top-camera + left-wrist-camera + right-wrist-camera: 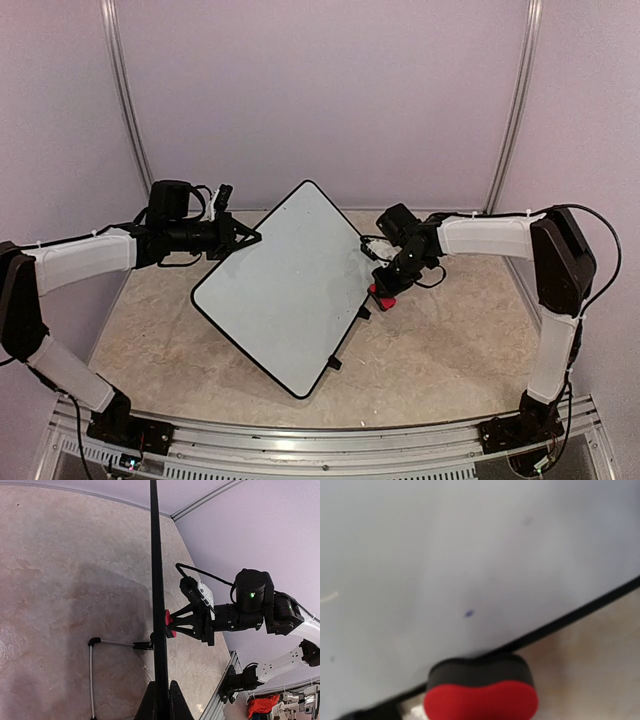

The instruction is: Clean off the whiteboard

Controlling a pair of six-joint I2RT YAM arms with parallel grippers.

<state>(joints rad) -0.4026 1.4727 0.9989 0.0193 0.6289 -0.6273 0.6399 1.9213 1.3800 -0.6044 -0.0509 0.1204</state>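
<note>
A: Scene, largest first. Mottled beige stone-look counter. Near its middle is the large white rectangular whiteboard with rounded corners and a thin black rim. It is tilted up and turned diagonal to the arms, and its near corner appears to rest on the counter.

B: End effectors?

A: The left end effector is clamped on the board's upper left rim. Its wrist view shows the rim edge-on with a finger on either side. The right end effector is closed around a small red plastic eraser block with a black felt face. The felt sits across the right-hand rim, mostly outside the board. On the far side of the board from the eraser, a thin wire stand reaches down to the counter.

B: Step in hand?

A: By judgement, a late wiping pass. The surface reads almost clean. Close up, a small blue speck lies just above the eraser, with a few faint grey smudges elsewhere.

B: How to do it well?

A: Keep the felt flat and the pressure light, because a tilted board could swing or flex. The left grip should brace against the push. Use short overlapping strokes from the rim inward over the speck. Avoid running off the rim, where the block could catch.

B: Writing, brands?

A: None legible. There are no words on the board and no readable label on the eraser or arms.
</note>
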